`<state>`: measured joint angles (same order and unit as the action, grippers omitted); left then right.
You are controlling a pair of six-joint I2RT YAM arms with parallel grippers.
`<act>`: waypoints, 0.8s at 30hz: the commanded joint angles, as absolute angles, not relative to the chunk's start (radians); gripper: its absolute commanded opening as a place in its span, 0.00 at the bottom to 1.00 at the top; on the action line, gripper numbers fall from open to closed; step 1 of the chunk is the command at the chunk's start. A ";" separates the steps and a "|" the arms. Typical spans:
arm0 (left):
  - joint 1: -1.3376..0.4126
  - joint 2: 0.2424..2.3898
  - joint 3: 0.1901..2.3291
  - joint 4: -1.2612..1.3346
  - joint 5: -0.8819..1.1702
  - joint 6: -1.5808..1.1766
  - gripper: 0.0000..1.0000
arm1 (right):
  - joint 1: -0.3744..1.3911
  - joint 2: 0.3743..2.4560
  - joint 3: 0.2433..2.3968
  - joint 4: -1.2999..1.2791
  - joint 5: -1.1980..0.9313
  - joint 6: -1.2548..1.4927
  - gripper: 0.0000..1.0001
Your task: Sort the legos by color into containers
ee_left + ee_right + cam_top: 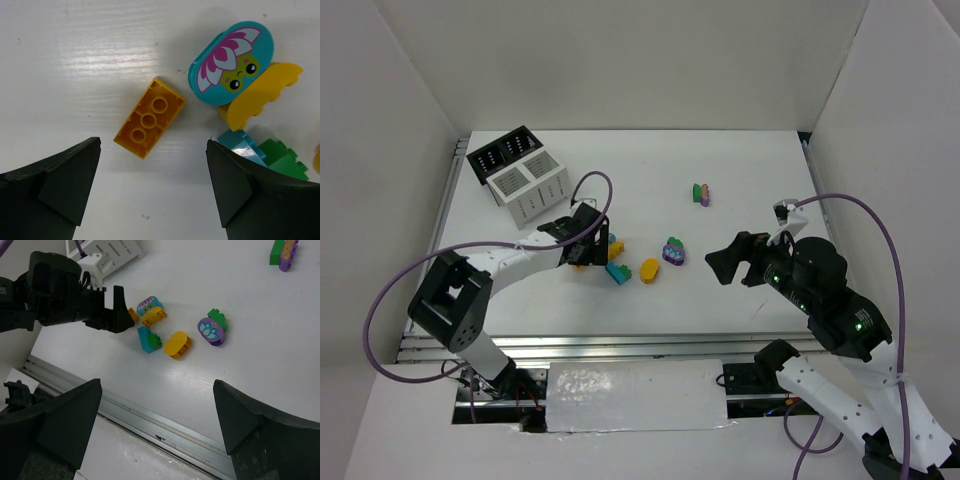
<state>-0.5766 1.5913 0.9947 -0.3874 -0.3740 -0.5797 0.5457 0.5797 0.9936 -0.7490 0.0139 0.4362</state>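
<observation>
White table, white walls | left pincer wide above orange brick | right pincer wide

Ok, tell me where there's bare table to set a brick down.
Widest free patch: far middle, between the containers and the green-and-purple pair. Also the far right corner beyond that pair, and the near strip along the rail. Crowded: around the left gripper, where the orange brick, teal and yellow pieces bunch together.
</observation>
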 commanded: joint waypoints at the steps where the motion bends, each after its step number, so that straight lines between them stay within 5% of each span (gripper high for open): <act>1: -0.549 1.615 1.014 -0.328 -0.370 -0.477 1.00 | 0.557 0.592 0.991 -0.693 0.005 0.411 1.00; 18: -0.463 1.718 0.962 -0.245 -0.268 -0.442 0.95 | 0.572 0.612 0.982 -0.680 -0.011 0.408 1.00; 21: -0.462 1.729 0.971 -0.258 -0.278 -0.448 0.90 | 0.571 0.615 0.980 -0.678 -0.012 0.408 1.00; 24: -0.451 1.744 0.983 -0.271 -0.290 -0.462 0.74 | 0.571 0.614 0.977 -0.678 -0.008 0.408 1.00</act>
